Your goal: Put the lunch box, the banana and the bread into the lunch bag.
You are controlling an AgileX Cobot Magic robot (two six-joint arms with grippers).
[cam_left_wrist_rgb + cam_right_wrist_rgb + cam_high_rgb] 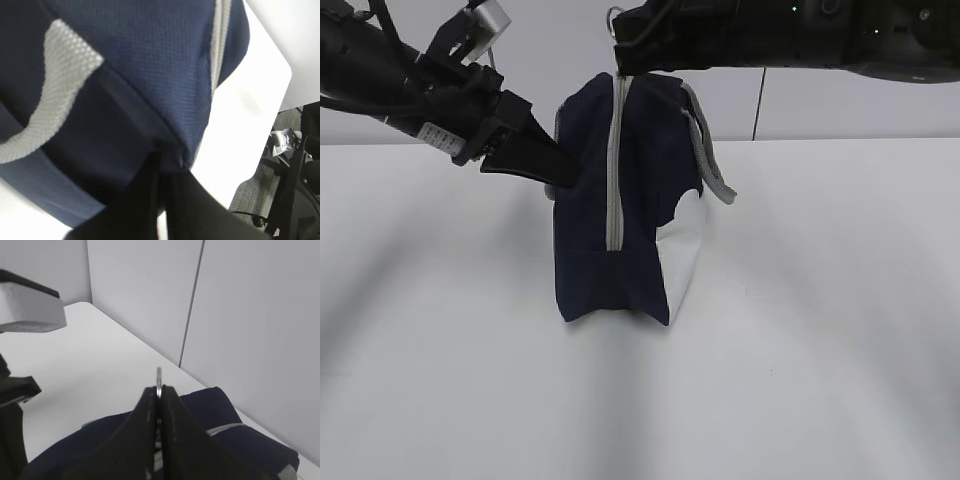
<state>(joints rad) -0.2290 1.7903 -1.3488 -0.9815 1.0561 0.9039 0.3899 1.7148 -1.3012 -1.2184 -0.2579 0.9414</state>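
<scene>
- Two hands worked the lunch bag (620,210) in the exterior view, where it stood upright on the white counter (840,330). The left hand (558,172) pinched its side; the right hand (618,62) was pressed together at the zipper (614,170) top.
- Left wrist view: navy fabric, gathered between the pressed fingers (150,200), filled the frame beside a grey handle (55,95).
- Right wrist view: fingers (145,440) clamped the ring pull (159,380).
- Judged step: working the zipper. No box, banana or bread showed, so the contents couldn't be told. Next, steady tension.
- No readable writing.
</scene>
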